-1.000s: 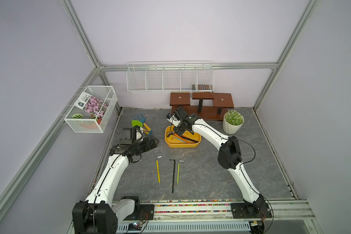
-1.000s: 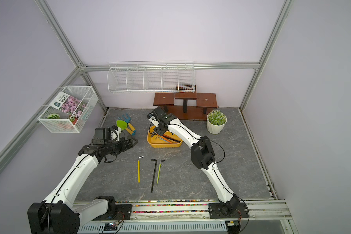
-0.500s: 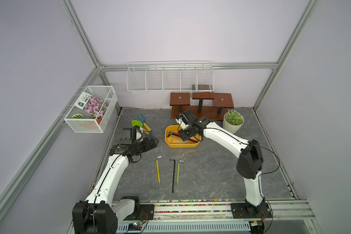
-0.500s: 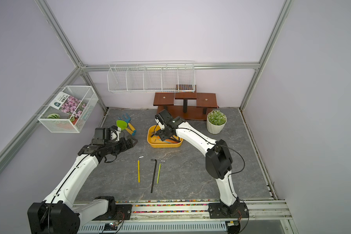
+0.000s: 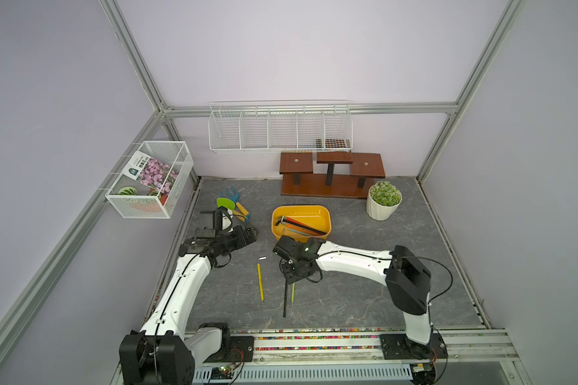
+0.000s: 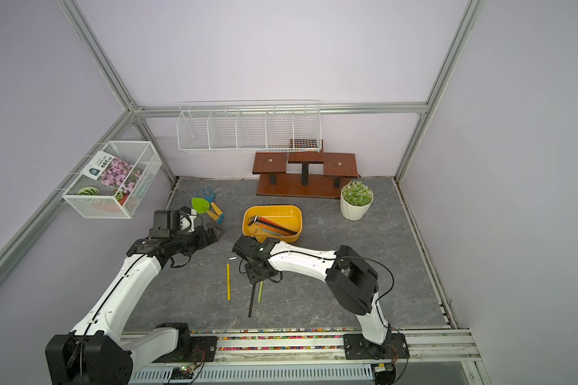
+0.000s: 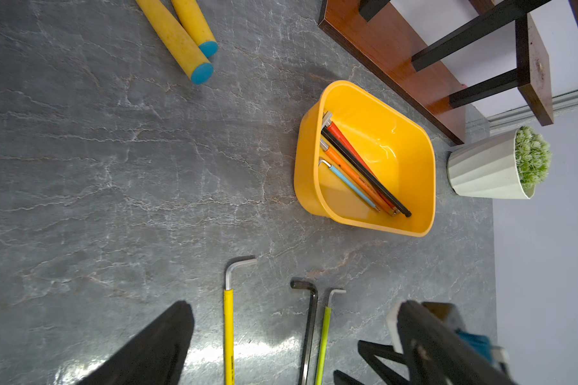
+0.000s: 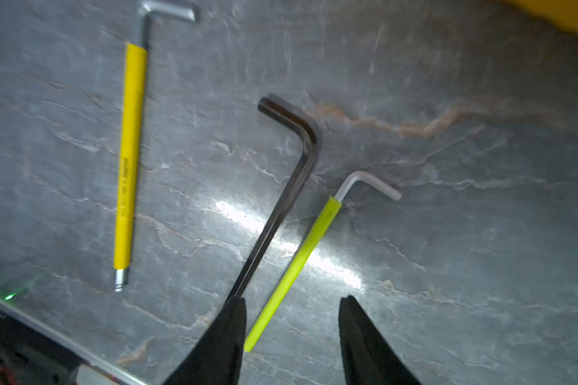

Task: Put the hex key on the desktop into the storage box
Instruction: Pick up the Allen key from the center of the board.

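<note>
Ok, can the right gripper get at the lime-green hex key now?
Probably yes: the right gripper is open over the lime-green hex key, with nothing covering it. The black hex key lies close beside it, so it may get caught too.

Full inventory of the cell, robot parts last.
desktop: 1, dark grey, cell floor
box: 1, yellow, mid-desktop
keys in box: 4, red, black, orange, blue
loose keys: 3, yellow, black, lime, desktop before box
garden tools: 2, green, blue, yellow handles, left of box
stand: 1, brown, back wall
plant: 1, green, white pot, beside stand
baskets: 2, white, back and left walls
packet: 1, pink flowers, left basket
left hand: 1, black, open, by tools
right hand: 1, black, open, over loose keys
</note>
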You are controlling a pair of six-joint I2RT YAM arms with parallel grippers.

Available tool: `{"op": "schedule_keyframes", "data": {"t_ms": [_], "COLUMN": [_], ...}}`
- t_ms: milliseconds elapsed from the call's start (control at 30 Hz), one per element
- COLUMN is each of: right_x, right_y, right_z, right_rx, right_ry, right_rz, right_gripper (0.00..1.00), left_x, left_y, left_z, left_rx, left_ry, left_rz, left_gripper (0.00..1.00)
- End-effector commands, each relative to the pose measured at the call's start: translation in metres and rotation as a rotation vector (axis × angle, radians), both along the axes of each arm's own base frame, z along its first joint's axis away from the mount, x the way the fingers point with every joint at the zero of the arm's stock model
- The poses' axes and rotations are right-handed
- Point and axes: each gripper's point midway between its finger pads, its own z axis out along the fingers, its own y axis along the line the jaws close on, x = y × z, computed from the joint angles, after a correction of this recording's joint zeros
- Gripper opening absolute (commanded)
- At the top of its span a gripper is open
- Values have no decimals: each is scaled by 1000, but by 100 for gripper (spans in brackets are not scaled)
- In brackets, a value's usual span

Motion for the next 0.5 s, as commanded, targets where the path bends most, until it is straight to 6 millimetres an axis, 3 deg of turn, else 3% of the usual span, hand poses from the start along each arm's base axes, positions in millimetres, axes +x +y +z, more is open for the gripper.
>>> {"op": "schedule_keyframes", "data": {"t_ms": [0,367,467], "right_x": [2,1,4], "right_y": [-6,-11,-19], "right_z": [-11,-53,-59], "right_rx": [-29,-122,-165], "right_ry": [4,14,-2], "right_rz": [-94,-156,-162], "right_gripper": [50,46,39], "left_x": [-2,-2,-3], "left_y": [0,-1,-2], "left_z": [7,8,8], "left_rx": [-11,-17,-19], "left_ry": [-26,-30,-30], "left_rz": [-2,-11,-13], "left_gripper": [100,100,100]}}
